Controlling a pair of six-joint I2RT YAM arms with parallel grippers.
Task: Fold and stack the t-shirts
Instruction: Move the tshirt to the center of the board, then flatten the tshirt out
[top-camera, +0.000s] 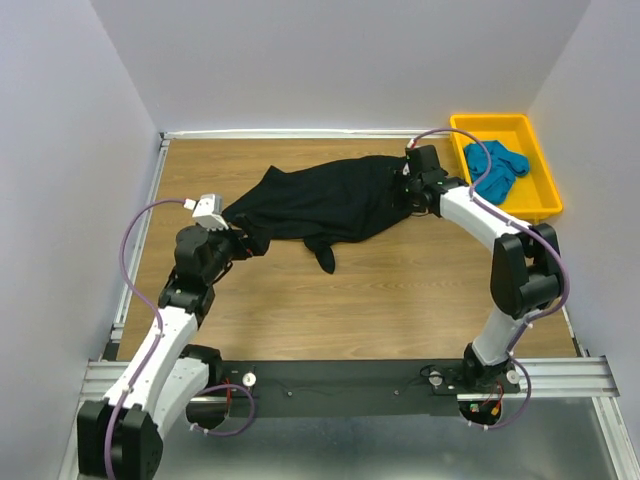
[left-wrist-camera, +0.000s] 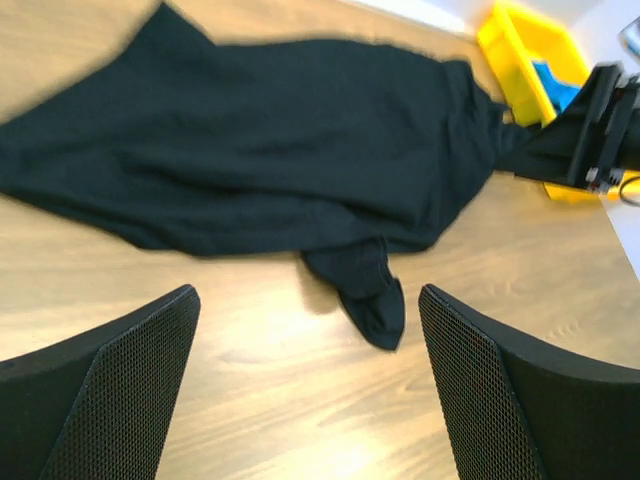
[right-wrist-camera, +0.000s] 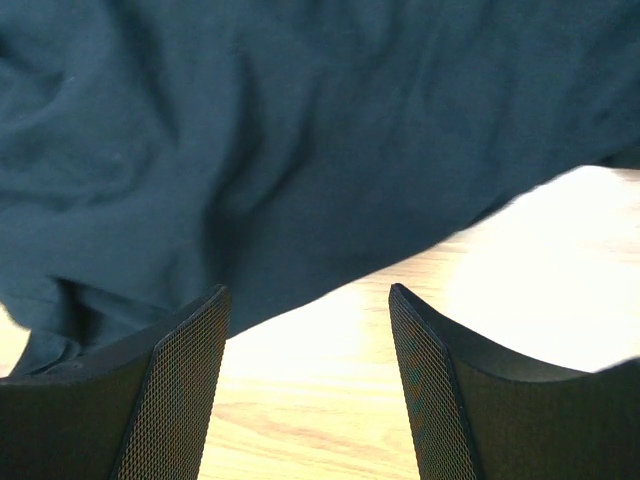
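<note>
The black t-shirt (top-camera: 325, 200) lies crumpled and stretched across the middle of the table, one sleeve (left-wrist-camera: 365, 290) pointing toward the near side. The teal-blue t-shirt (top-camera: 497, 168) sits bunched in the yellow tray (top-camera: 540, 205) at the back right. My left gripper (top-camera: 240, 243) is at the black shirt's left end, open (left-wrist-camera: 308, 295), with only bare wood between its fingers. My right gripper (top-camera: 405, 195) is at the shirt's right end, open (right-wrist-camera: 307, 290). The cloth's edge (right-wrist-camera: 300, 150) lies just past its fingertips, and nothing is between them.
The wooden table (top-camera: 380, 300) is bounded by white walls at the back and both sides. The yellow tray (left-wrist-camera: 520, 60) stands against the right wall behind the right arm (left-wrist-camera: 590, 130). The black base rail (top-camera: 340, 385) runs along the near edge.
</note>
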